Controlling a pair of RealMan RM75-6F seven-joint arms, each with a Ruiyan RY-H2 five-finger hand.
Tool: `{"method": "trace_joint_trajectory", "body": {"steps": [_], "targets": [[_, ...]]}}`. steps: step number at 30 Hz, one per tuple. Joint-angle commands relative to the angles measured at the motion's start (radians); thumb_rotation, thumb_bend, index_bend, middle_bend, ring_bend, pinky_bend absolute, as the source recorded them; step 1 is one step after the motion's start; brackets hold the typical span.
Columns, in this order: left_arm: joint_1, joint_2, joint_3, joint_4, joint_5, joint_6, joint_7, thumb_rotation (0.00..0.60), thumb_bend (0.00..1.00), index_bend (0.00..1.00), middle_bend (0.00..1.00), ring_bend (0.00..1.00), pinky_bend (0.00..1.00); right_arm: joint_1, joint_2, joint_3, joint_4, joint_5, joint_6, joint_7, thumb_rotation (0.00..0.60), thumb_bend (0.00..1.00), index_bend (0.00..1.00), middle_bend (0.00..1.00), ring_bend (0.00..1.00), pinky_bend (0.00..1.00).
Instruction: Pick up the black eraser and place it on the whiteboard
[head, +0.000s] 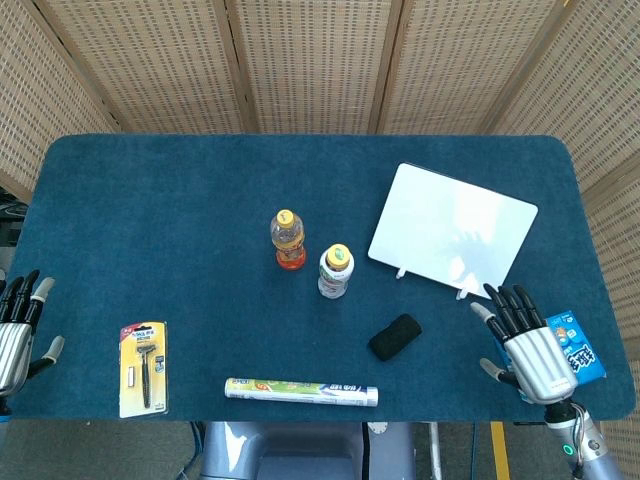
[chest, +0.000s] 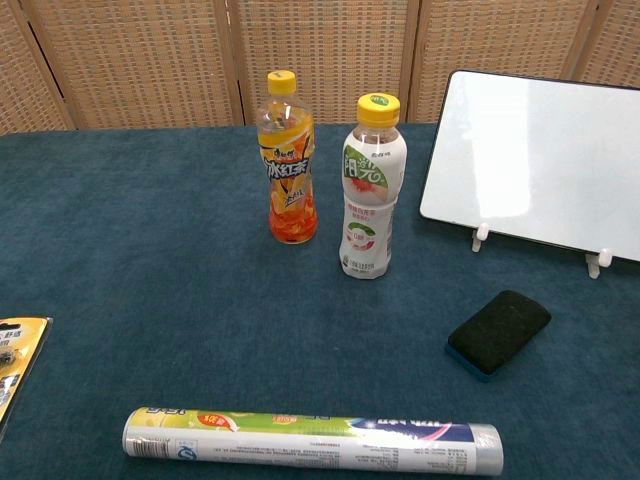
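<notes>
The black eraser (head: 394, 337) (chest: 499, 331) lies on the blue cloth, just in front of the whiteboard (head: 452, 229) (chest: 538, 160), which leans on two small white feet. My right hand (head: 527, 338) hovers at the table's front right, to the right of the eraser and apart from it, fingers spread and holding nothing. My left hand (head: 17, 332) stays at the far left front edge, fingers apart and empty. Neither hand shows in the chest view.
An orange-drink bottle (head: 288, 239) and a white bottle (head: 335, 270) stand mid-table, left of the whiteboard. A long wrapped tube (head: 301, 391) lies along the front edge. A razor pack (head: 143, 367) is at front left. A small blue packet (head: 574, 346) lies partly under my right hand.
</notes>
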Motion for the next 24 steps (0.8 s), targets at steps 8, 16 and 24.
{"method": "trace_joint_trajectory", "body": {"steps": [8,16,24], "targets": [[0.0,0.0,-0.001,0.003,0.0,0.0,-0.004,0.6,0.33,0.0,0.0,0.0,0.0,0.093,0.049,-0.021,-0.081,-0.023,-0.155,-0.016,0.6,0.13,0.2,0.02,0.0,0.0],[0.0,-0.001,0.001,0.005,0.001,-0.001,-0.002,0.6,0.33,0.0,0.0,0.0,0.0,0.151,0.048,-0.022,-0.116,-0.001,-0.266,-0.049,0.6,0.13,0.21,0.02,0.0,0.0],[-0.002,-0.002,0.002,0.006,0.0,-0.004,0.002,0.6,0.33,0.0,0.0,0.0,0.0,0.192,0.022,-0.003,-0.11,0.019,-0.313,-0.08,0.6,0.13,0.22,0.02,0.0,0.0]]}}
